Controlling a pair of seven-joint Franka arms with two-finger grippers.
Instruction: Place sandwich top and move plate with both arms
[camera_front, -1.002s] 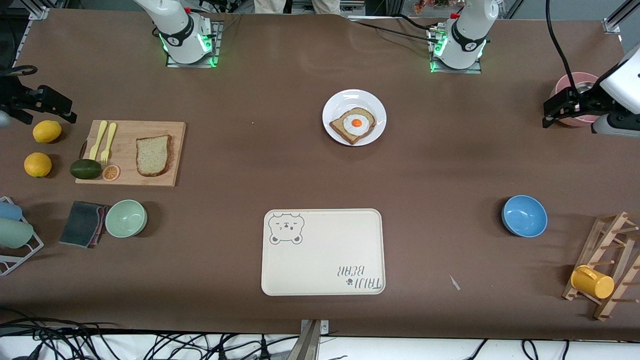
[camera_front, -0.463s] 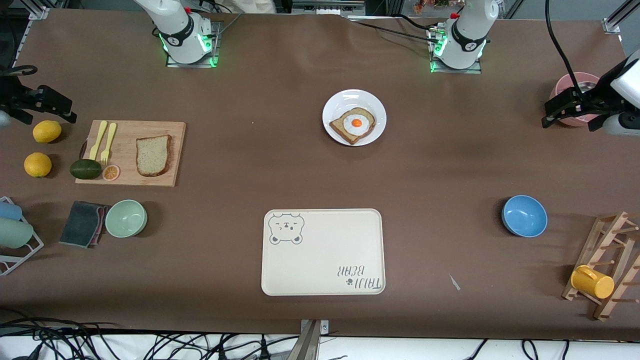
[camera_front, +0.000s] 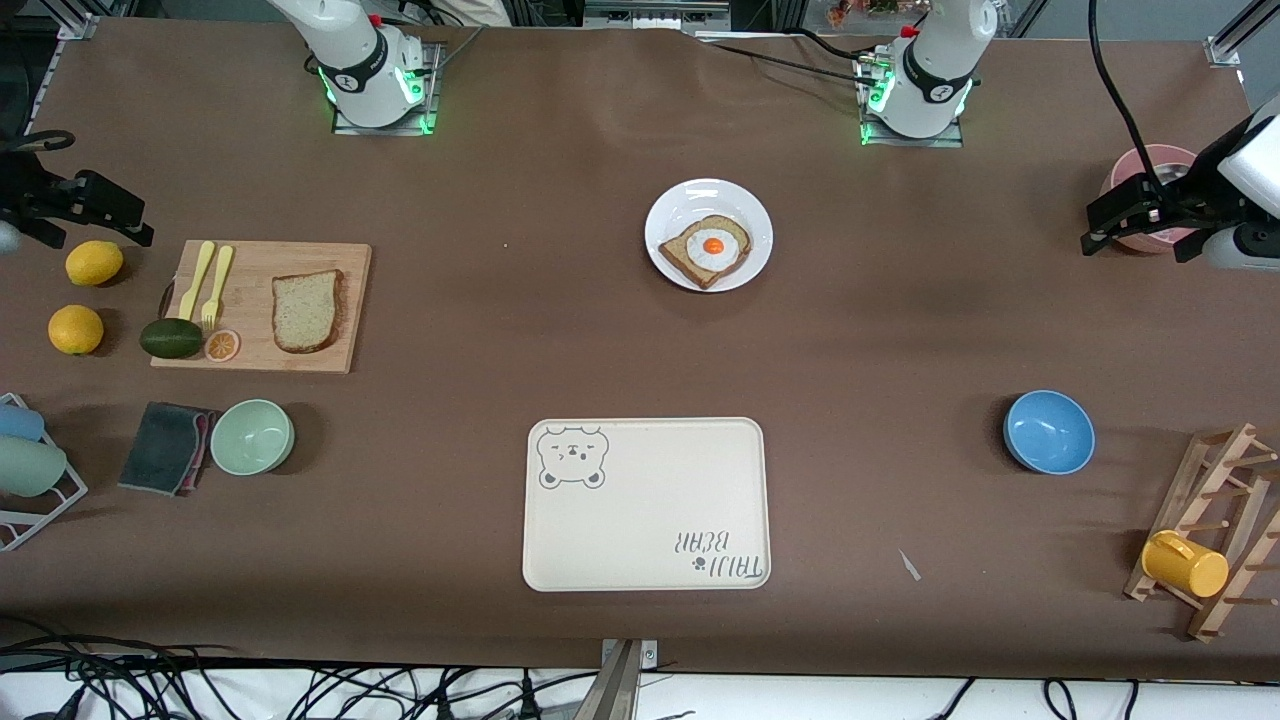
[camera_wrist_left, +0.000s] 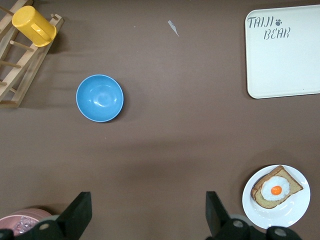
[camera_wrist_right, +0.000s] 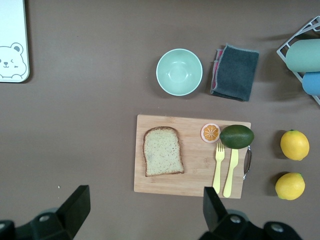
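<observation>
While both arms hang high at the table's two ends, nothing is in either grip. Right gripper (camera_front: 70, 215) is up in the air at the right arm's end, over the table edge just by the lemons (camera_front: 94, 262), its fingers (camera_wrist_right: 75, 205) spread wide apart with nothing between them. Down below it in the right wrist view lies the sandwich top (camera_wrist_right: 162, 150), flat on the wooden board (camera_wrist_right: 190, 180), apart from the gripper and untouched. On that board the slice (camera_front: 306, 310) sits at the end toward the table's middle, with the orange slice (camera_front: 221, 345), avocado (camera_front: 171, 338) and yellow cutlery (camera_front: 208, 280) at the board's outer end. A green bowl (camera_front: 252, 436) and a dark cloth (camera_front: 165, 447) lie nearer the front camera than the board. Over at the left arm's end, the left gripper (camera_front: 1125, 215) hovers beside the pink cup (camera_front: 1160, 165), jaws also wide apart and empty, fingers (camera_wrist_left: 77, 215) framing bare table. The plate (camera_front: 680, 205) rests mid-table near the arm bases, well apart from both grippers, carrying the egg toast (camera_front: 706, 250). The bear tray (camera_front: 645, 504) lies nearer the front camera than the plate, and the blue bowl (camera_front: 1048, 431) sits toward the left arm's end, near the wooden rack (camera_front: 1215, 520) with its yellow cup (camera_front: 1183, 563).
</observation>
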